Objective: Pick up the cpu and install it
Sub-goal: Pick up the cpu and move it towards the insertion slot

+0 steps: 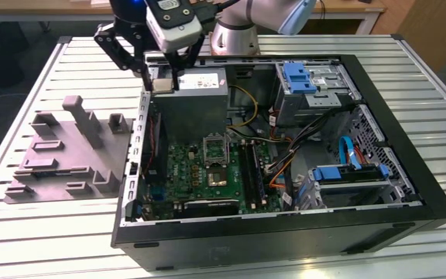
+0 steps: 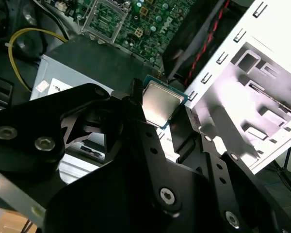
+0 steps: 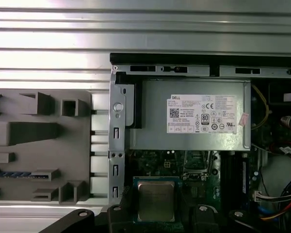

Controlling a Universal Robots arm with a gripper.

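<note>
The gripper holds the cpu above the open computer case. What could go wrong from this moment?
1. The gripper clamps the cpu by its edges, so it might slip and drop onto the power supply below.
2. The socket lies deep in the case, close to cables; the wide gripper might strike the case wall or snag them on the way down.

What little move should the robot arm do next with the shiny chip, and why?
Probably carry it sideways and down toward the socket on the green board. The gripper is shut on the cpu and holds it in the air above the grey power supply, near the case's edge. So the chip is picked up but not yet over the socket.
</note>
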